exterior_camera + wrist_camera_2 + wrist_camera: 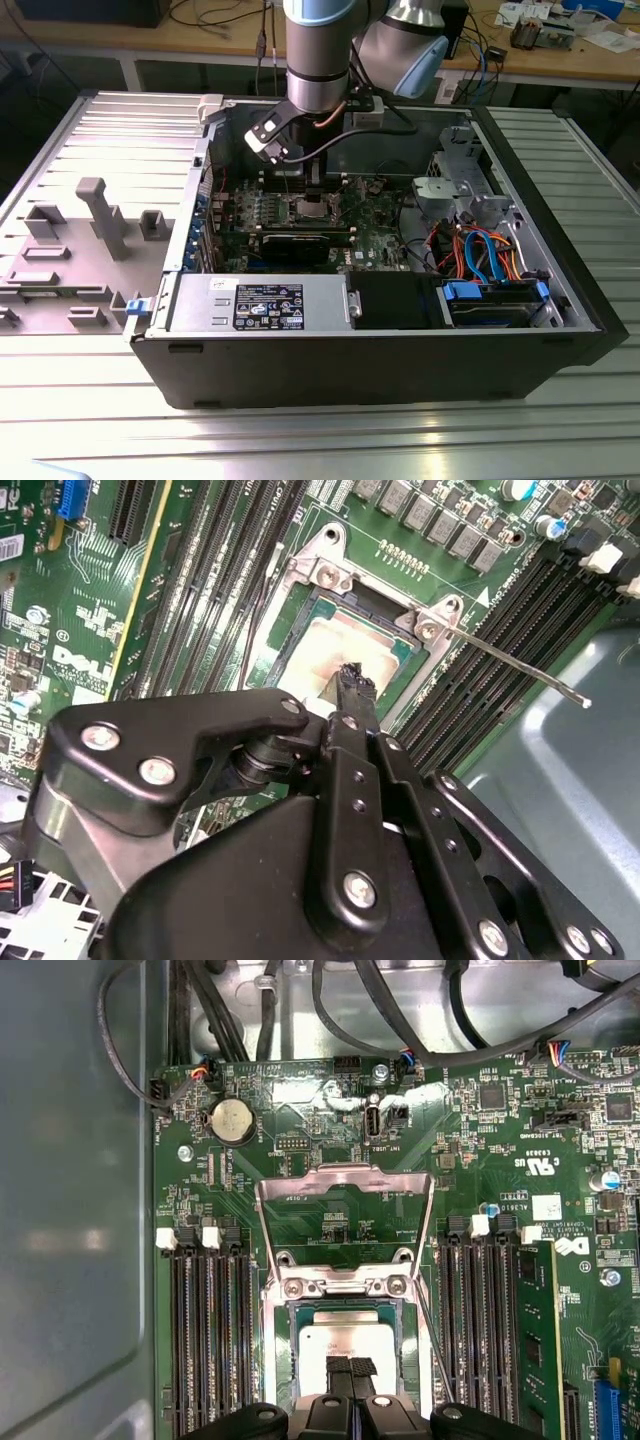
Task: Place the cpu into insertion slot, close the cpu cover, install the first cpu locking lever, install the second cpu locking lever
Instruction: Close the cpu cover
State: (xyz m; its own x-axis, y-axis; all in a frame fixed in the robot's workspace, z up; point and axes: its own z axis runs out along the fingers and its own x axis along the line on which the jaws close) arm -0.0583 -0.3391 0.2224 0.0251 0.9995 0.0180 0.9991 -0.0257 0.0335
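Silvery single cpu [330, 1345] fills one insertion slot [345, 1287]; cpu cover [345, 1175] raised.

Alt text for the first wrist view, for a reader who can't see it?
The shut gripper is poised over the cpu, which lies in the insertion slot on a green motherboard. The cpu cover stands hinged open beyond the slot.

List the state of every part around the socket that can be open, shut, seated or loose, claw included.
cpu: seated flat in the insertion slot.
insertion slot: filled, uncovered.
cpu cover: open, swung back off the slot.
locking lever: released, sticking out free.
claw: shut, tips right over the cpu.
computer case: side open.
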